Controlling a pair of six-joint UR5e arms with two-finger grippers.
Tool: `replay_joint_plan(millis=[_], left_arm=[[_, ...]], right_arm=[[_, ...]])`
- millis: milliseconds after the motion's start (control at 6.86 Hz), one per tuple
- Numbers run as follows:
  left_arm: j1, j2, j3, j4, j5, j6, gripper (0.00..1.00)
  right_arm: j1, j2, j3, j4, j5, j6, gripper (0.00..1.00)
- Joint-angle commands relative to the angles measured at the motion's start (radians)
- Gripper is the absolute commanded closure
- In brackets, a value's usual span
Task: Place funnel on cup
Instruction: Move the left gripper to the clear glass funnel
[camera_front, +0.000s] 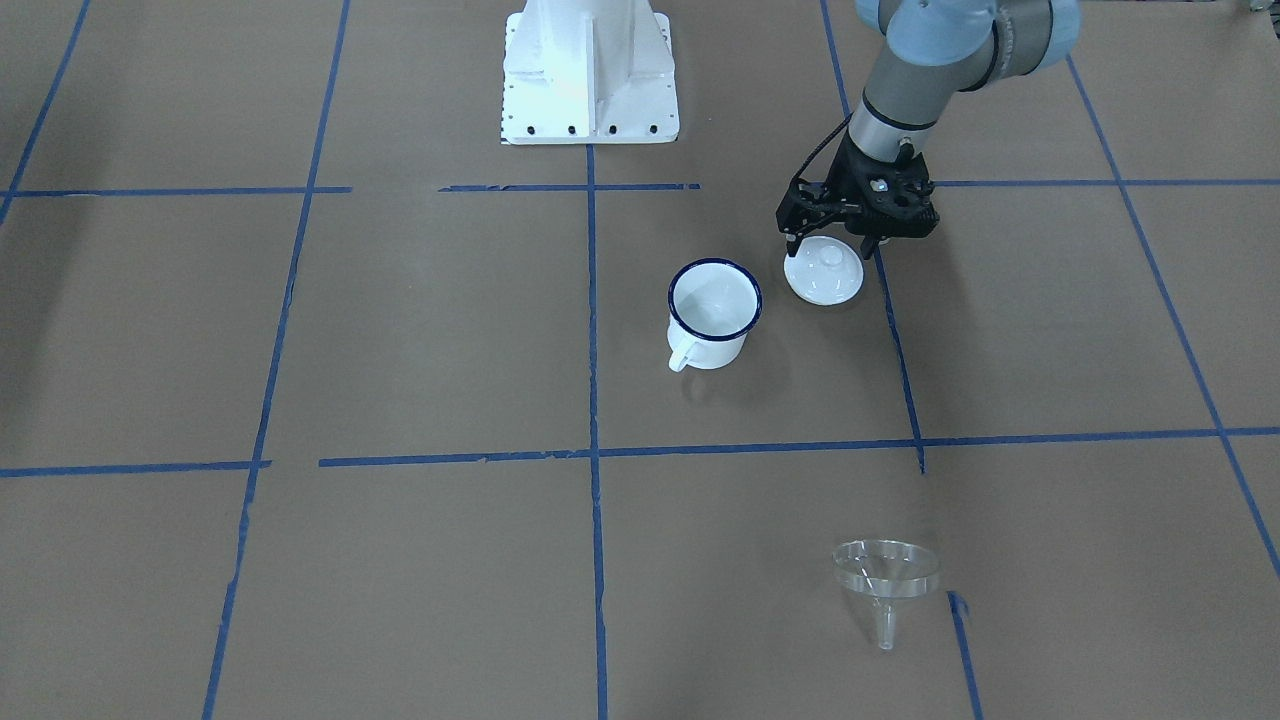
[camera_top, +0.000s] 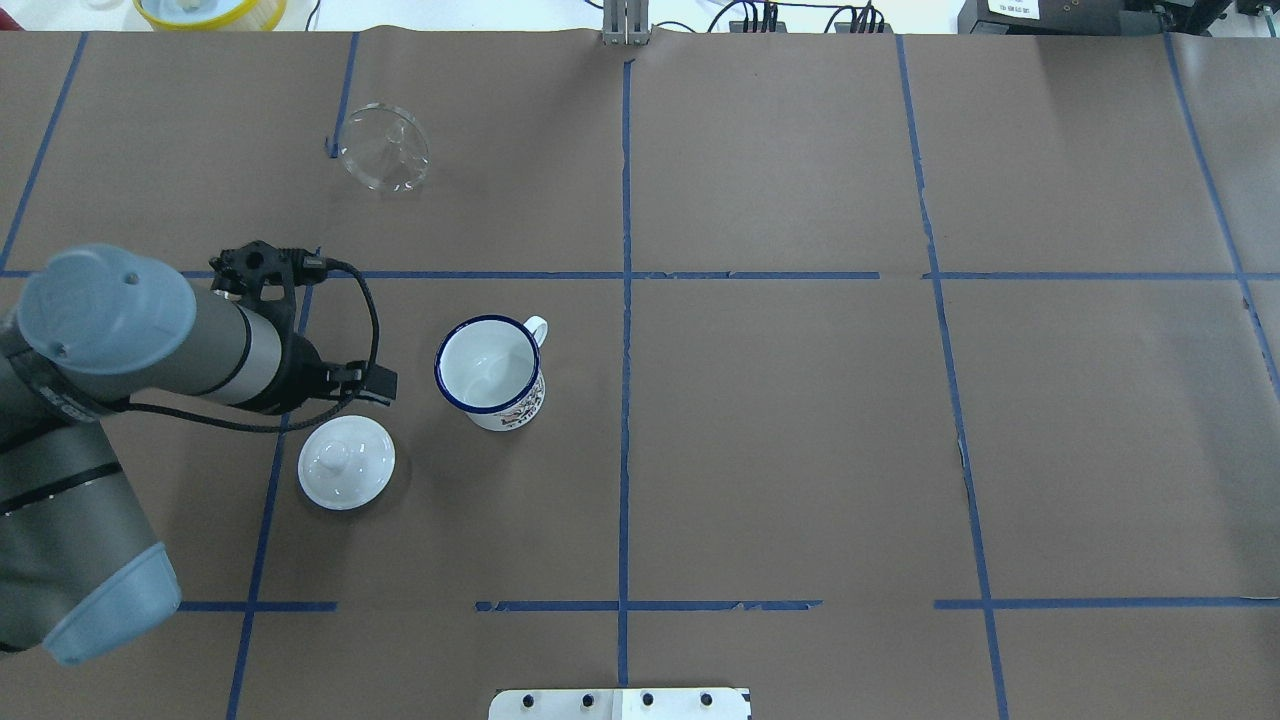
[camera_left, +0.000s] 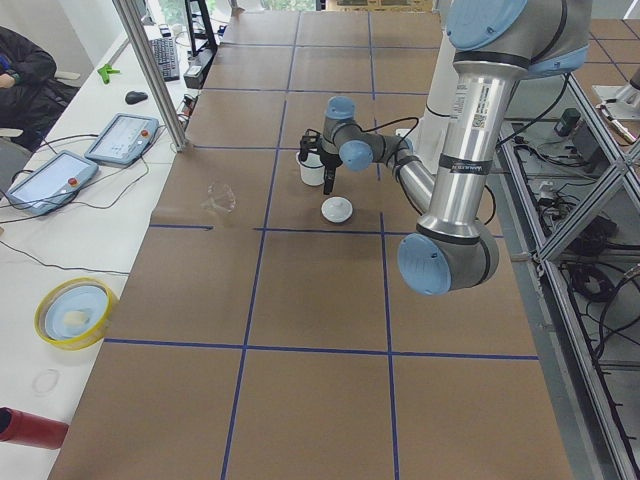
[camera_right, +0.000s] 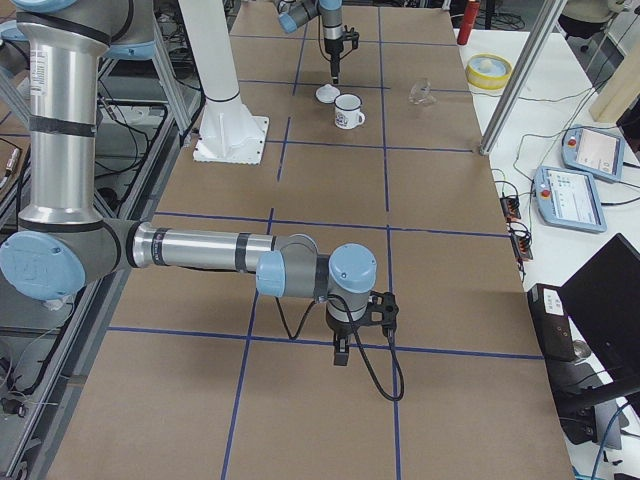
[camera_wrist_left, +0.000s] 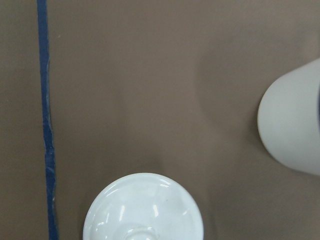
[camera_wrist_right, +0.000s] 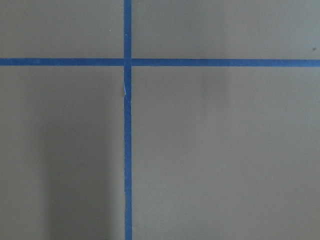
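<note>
Right now my front-facing feed shows the left gripper (camera_front: 830, 243) hanging over the white knobbed lid (camera_front: 823, 270). Its jaws are spread about as wide as the lid and there is nothing between them. The lid lies flat on the table (camera_front: 400, 350), just beside the cup (camera_front: 713, 310) on the robot's left, with a gap between the two. The cup stands upright with its mouth open to the ceiling. Its dark blue rim is unobstructed and its handle points away from the robot's base.

The funnel (camera_front: 885, 575) is well apart from the cup, out on the far side of the table from the robot and across a line of blue tape (camera_front: 760, 446). It lies tipped over on the brown paper, not upright, and nothing is touching it.

From the left wrist camera I see only the upper half of the lid at the bottom of the view and the cup's white wall at the right edge.

I can find the right gripper (camera_right: 340, 350) only in the right side view, well above the table and far from everything else. From there I can tell that its jaws stand open. Its own wrist camera gives me just tape lines crossing on paper.
</note>
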Motion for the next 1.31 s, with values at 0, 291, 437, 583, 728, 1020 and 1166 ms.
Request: replay_joint_plan(millis=[0, 291, 437, 583, 728, 1020, 1166], left_arm=[[-0.121, -0.075, -0.003, -0.090, 0.035, -0.353, 0.00], [-0.116, -0.089, 0.075, -0.316, 0.271, -0.732, 0.00], [-0.114, -0.143, 0.197, -0.396, 0.345, -0.898, 0.00], [-0.114, -0.202, 0.337, -0.475, 0.370, -0.995, 0.00], [-0.114, -0.220, 0.418, -0.500, 0.372, -1.069, 0.00], [-0.123, -0.270, 0.583, -0.583, 0.458, -1.187, 0.00], [-0.138, -0.287, 0.629, -0.590, 0.490, -1.208, 0.00]], right_arm=[[0.000, 0.000, 0.000, 0.000, 0.000, 0.000, 0.00], [0.000, 0.000, 0.000, 0.000, 0.000, 0.000, 0.00], [0.000, 0.000, 0.000, 0.000, 0.000, 0.000, 0.00], [0.000, 0.000, 0.000, 0.000, 0.000, 0.000, 0.00], [0.000, 0.000, 0.000, 0.000, 0.000, 0.000, 0.00], [0.000, 0.000, 0.000, 0.000, 0.000, 0.000, 0.00], [0.000, 0.000, 0.000, 0.000, 0.000, 0.000, 0.00]])
